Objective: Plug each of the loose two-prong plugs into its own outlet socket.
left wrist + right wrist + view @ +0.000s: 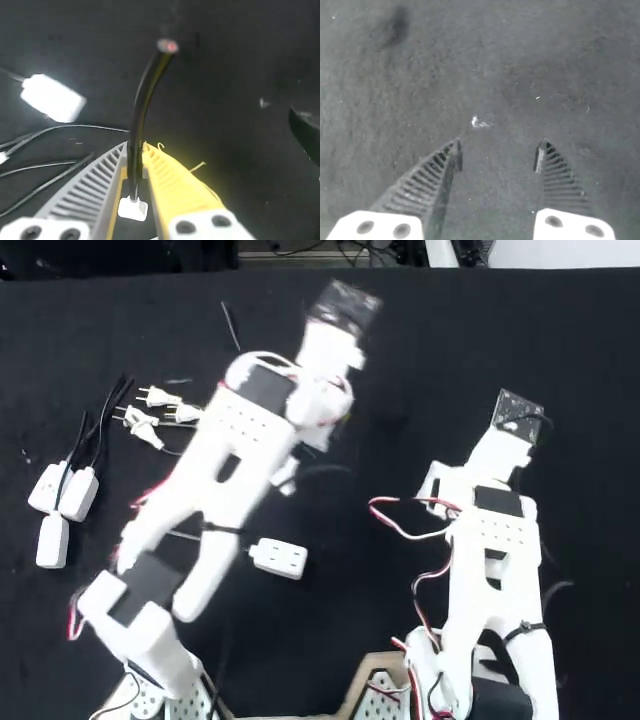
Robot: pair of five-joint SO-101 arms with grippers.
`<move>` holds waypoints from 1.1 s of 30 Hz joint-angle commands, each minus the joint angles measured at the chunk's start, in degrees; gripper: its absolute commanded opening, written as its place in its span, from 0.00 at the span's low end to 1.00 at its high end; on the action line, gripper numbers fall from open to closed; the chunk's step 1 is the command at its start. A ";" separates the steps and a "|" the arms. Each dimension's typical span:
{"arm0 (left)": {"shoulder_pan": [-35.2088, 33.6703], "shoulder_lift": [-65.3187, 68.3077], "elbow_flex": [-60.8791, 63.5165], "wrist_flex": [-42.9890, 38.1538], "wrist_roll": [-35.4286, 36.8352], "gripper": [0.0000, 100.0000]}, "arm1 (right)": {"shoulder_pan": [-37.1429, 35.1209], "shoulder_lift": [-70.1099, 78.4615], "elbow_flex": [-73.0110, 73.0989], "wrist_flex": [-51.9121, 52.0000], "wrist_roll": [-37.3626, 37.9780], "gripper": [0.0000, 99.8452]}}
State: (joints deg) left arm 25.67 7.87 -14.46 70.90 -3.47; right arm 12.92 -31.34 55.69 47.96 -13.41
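Plug lead [141, 100] was pinched between the left jaws, which were closed narrow on it. The black cable ran out from between the grey and yellow jaw, bent, and ended in a cut end well beyond the tips. A small white piece [132, 209] sat on the cable deep between the jaws, near their base. Probably the plug body, prongs not visible, so my read was that the grip was on the cable, not the plug. In the high view the left arm [250, 420] was stretched far out over the tabletop [560, 330], its jaws too blurred to read there. Right jaws stood wide apart with nothing between them, bare tabletop beyond the tips. The other loose plugs [160, 405] lay in a small heap well apart from both sets of jaws, with three white blocks [62, 502] on black leads farther off. One white outlet socket [278, 557] lay just beside the left arm, well behind its jaws. A blurred white block [52, 98] sat off to the grey jaw's side, apart from the tips; couldn't tell if it was a socket. Step, as I judged it: one plug picked up, nothing visibly inserted yet. Next move called for getting the prongs facing a socket. With the plug end buried at the base of the jaws, that likely meant a regrip or a handoff to the right jaws. The socket would also need bracing, since a loose one would probably slide under the push.
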 commanded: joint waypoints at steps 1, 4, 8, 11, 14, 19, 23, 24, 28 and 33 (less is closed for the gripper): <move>2.51 2.29 0.92 -3.08 0.62 0.04 | 0.97 -1.54 -4.26 -1.32 -0.70 0.23; 3.21 4.75 1.01 -3.60 0.62 0.12 | 0.88 -1.54 -4.26 -1.32 -0.70 0.23; 2.95 5.01 -2.42 -1.85 0.62 0.18 | 0.88 -1.54 -4.26 -1.32 -0.53 0.23; 1.89 5.01 -9.10 4.04 0.53 0.18 | 0.88 -1.54 -4.26 -1.32 -0.53 0.23; -0.40 5.01 -17.01 12.92 0.26 0.18 | 0.88 -1.45 -4.26 -1.32 -0.53 0.23; -8.92 5.63 -22.81 25.41 -1.05 0.18 | 0.09 -1.45 -4.35 -1.32 -0.35 0.23; -14.73 5.01 -18.42 26.20 -5.10 0.18 | -3.16 -1.45 -4.26 -1.23 -0.18 0.23; -15.60 4.84 -17.63 26.64 -5.36 0.18 | -3.87 -1.45 -4.09 -1.23 -0.18 0.23; -17.54 1.14 -12.79 28.57 -5.45 0.18 | -5.10 -1.45 -3.91 -0.88 -0.09 0.23; -20.26 -7.21 1.36 24.79 -5.54 0.18 | -8.09 -1.45 -3.91 1.05 5.10 0.23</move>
State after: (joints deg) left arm 7.38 7.25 -19.82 98.68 -8.22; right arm 7.47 -31.34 54.73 47.78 -11.12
